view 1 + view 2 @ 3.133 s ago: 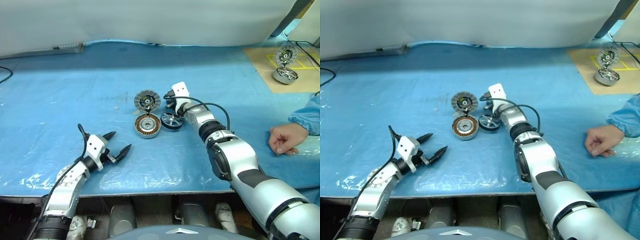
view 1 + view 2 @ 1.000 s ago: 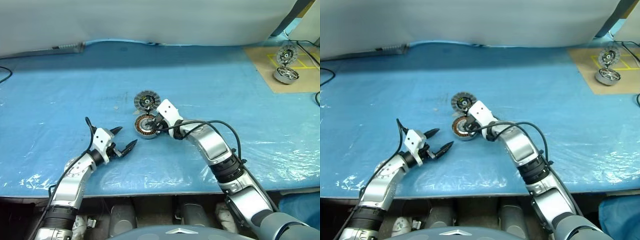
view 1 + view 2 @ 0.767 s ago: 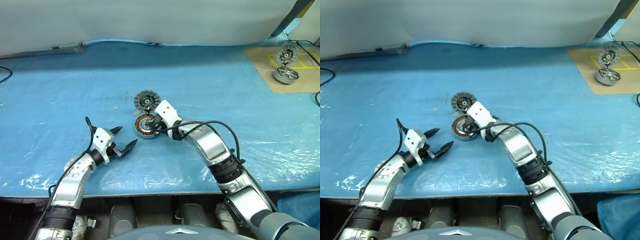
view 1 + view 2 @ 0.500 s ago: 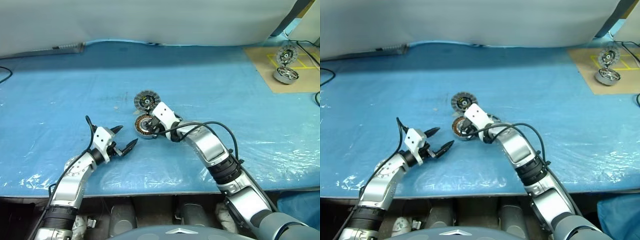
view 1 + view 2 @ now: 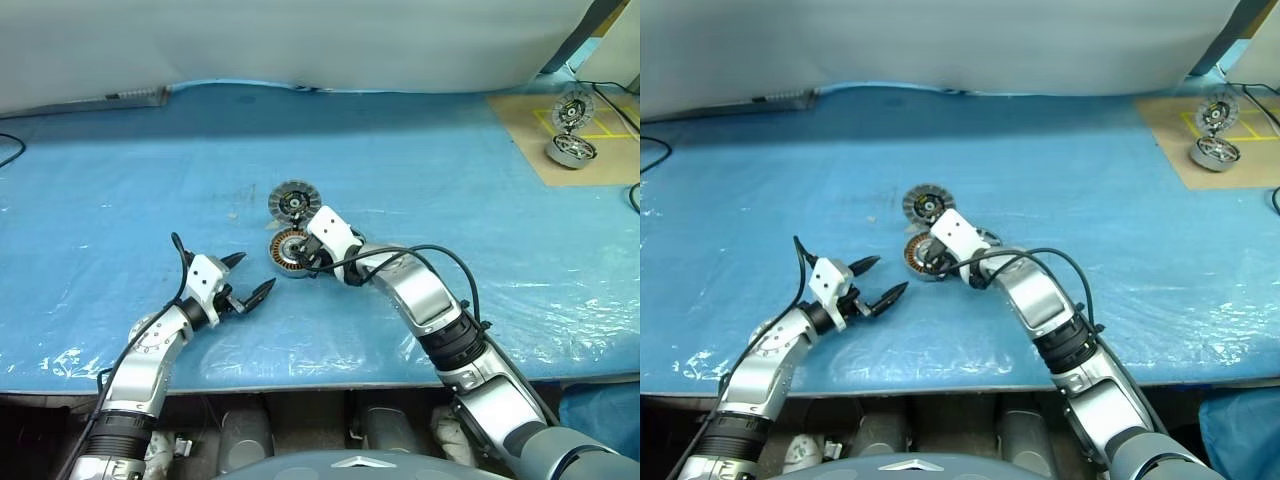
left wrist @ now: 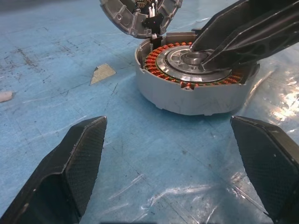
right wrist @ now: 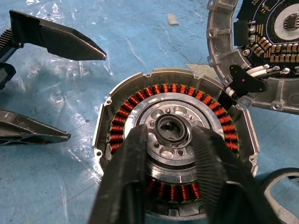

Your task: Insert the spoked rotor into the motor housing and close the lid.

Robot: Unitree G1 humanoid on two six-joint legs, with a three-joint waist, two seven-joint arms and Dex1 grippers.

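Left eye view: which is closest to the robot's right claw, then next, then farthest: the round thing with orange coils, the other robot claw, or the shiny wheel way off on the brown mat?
1. The motor housing: right under the right gripper.
2. The left gripper: nearer the table's front edge, on the robot's left.
3. The shiny silver motor: far corner, on the robot's right, on the brown mat.

A blue plastic-covered table [image 5: 120, 180] meets a white sheet [image 5: 300, 40] along its far edge. At the far right, a brown board [image 5: 520, 140] carries 2 shiny motor parts [image 5: 572, 130] beside yellow lines.
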